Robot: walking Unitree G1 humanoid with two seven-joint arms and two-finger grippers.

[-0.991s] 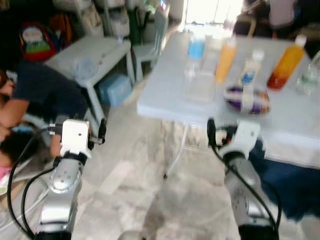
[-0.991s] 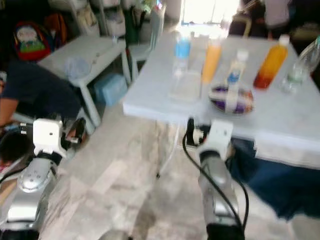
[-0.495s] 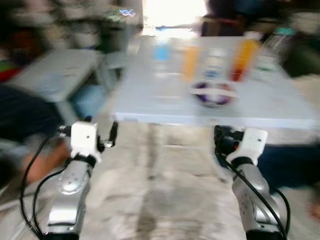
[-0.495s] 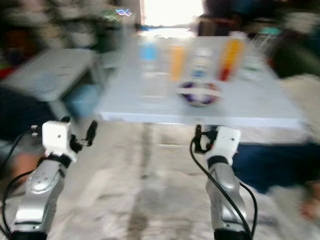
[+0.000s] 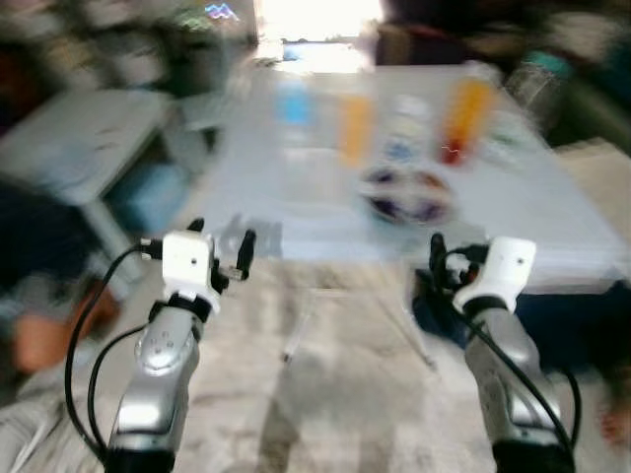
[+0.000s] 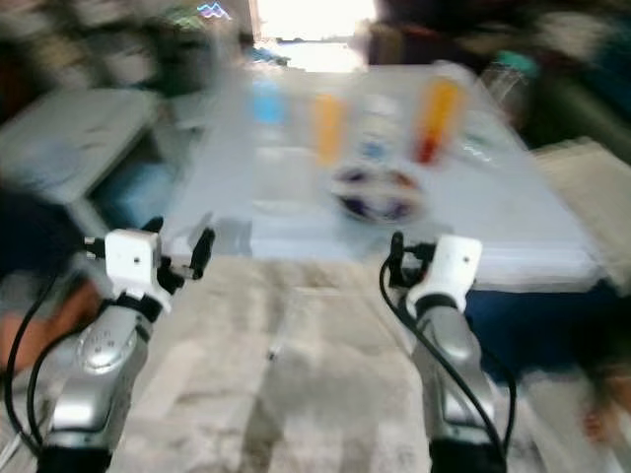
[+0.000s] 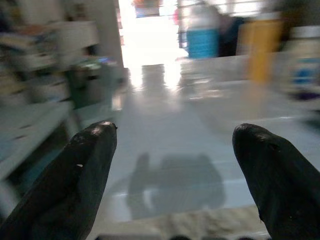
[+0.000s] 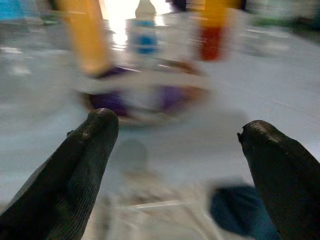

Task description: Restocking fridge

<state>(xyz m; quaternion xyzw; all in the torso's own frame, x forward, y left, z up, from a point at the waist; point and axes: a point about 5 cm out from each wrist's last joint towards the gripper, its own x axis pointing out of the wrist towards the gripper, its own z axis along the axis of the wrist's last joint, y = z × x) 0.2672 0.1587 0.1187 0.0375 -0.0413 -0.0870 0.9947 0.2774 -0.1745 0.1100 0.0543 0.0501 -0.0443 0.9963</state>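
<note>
Left gripper (image 5: 219, 252) hangs at 9 o'clock, fingers spread wide, holding nothing. On the blurred white surface (image 5: 552, 212) ahead, toward 12 o'clock, stand a blue-labelled bottle (image 5: 294, 103), an orange bottle (image 5: 355, 128) and a purple plate (image 5: 407, 195). Right gripper (image 8: 177, 150) at 3 o'clock, wide apart, empty

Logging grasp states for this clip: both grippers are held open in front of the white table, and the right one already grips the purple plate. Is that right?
Not quite. The right gripper holds nothing: in the right wrist view its fingers are spread apart, short of the purple plate, which rests on the white table. The left gripper is open too.
</note>
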